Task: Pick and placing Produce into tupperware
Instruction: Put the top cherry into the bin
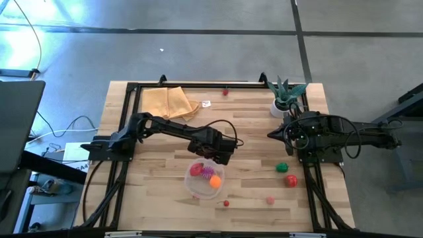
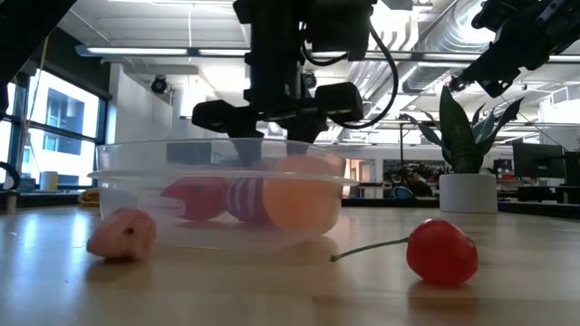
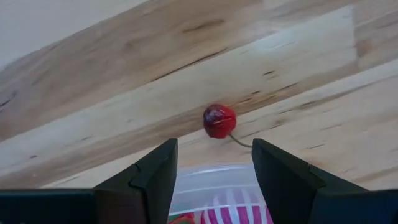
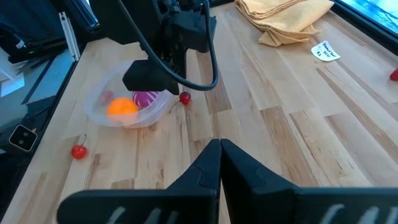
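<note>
A pale wooden surface [image 1: 165, 192], framed by a dark rail, stretches wide and mostly bare between the two arms, with open planks toward its far edge and in the middle. A folded yellow-tan cloth [image 1: 170, 102] lies at the far left corner, and a potted plant [image 1: 285, 98] stands at the far right corner. The tupperware [image 1: 205, 179], clear and shallow with rounded corners, sits near the front centre, well inside the edges. The left gripper [image 1: 218, 157] hangs at the container's far rim, its fingers partly closed and most likely gripping it, as the left wrist view shows. The right gripper [image 1: 273, 135] waits over the right side near the plant, its fingers pressed together and empty. Inside the container rest three pieces of produce: an orange fruit [image 1: 215, 182], a spiky magenta fruit [image 1: 208, 174] and a red piece [image 1: 196, 170]. Outside it, a red cherry [image 1: 226, 203] with a thin stem lies just beside the front rim; a pink piece [image 1: 269, 199] sits farther right. A green piece [image 1: 282, 167] and a red piece [image 1: 290, 180] lie near the right rail. One small red item [image 1: 225, 92] sits alone at the far edge.
</note>
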Controlling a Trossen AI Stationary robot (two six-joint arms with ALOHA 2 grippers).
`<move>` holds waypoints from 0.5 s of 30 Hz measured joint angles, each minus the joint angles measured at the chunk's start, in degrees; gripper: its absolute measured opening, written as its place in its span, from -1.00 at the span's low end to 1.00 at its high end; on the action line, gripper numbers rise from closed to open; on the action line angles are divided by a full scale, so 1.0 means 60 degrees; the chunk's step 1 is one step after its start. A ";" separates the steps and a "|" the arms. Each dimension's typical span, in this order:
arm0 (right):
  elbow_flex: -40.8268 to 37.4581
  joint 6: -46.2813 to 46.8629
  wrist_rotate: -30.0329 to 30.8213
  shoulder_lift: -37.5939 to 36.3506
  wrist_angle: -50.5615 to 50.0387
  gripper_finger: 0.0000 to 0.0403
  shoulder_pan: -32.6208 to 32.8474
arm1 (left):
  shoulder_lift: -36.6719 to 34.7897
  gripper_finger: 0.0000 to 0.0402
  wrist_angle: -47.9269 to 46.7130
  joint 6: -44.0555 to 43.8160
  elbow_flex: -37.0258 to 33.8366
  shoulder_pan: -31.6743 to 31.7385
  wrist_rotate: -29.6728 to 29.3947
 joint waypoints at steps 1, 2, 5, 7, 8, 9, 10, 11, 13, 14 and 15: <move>0.0000 0.0000 -0.0001 0.0002 0.0000 -1.00 0.0001 | 0.0000 -0.03 -0.0005 -0.0003 0.0000 0.0000 0.0014; 0.0000 -0.0002 -0.0004 0.0001 0.0000 -1.00 0.0002 | -0.0001 -0.03 -0.0006 -0.0003 0.0000 0.0000 0.0039; 0.0000 -0.0004 -0.0003 0.0002 0.0000 -1.00 0.0003 | 0.0018 -0.03 -0.0005 -0.0010 0.0000 0.0000 0.0131; 0.0000 -0.0002 -0.0002 0.0000 0.0000 -1.00 0.0002 | 0.0052 -0.03 0.0036 -0.0030 0.0000 0.0000 0.0152; 0.0000 0.0000 0.0000 0.0002 0.0000 -1.00 0.0002 | 0.0063 -0.03 0.0028 -0.0032 0.0000 0.0000 0.0189; 0.0000 -0.0003 -0.0001 0.0001 0.0000 -1.00 0.0001 | 0.0066 -0.03 0.0031 -0.0035 0.0000 0.0000 0.0237; 0.0000 0.0000 -0.0003 -0.0002 0.0000 -1.00 0.0003 | 0.0066 -0.03 0.0034 -0.0035 0.0000 0.0000 0.0317; 0.0000 0.0000 0.0000 0.0002 0.0000 -1.00 0.0000 | 0.0062 -0.03 0.0037 -0.0036 0.0000 0.0000 0.0372; 0.0000 0.0000 0.0000 -0.0002 0.0000 -1.00 0.0001 | 0.0066 -0.03 0.0031 -0.0039 0.0000 0.0000 0.0442; 0.0000 -0.0001 -0.0001 0.0002 0.0000 -1.00 0.0001 | 0.0064 -0.03 0.0033 -0.0040 0.0000 -0.0001 0.0455; 0.0000 0.0000 0.0000 0.0002 0.0000 -1.00 0.0003 | 0.0065 -0.03 0.0027 -0.0048 0.0000 -0.0008 0.0484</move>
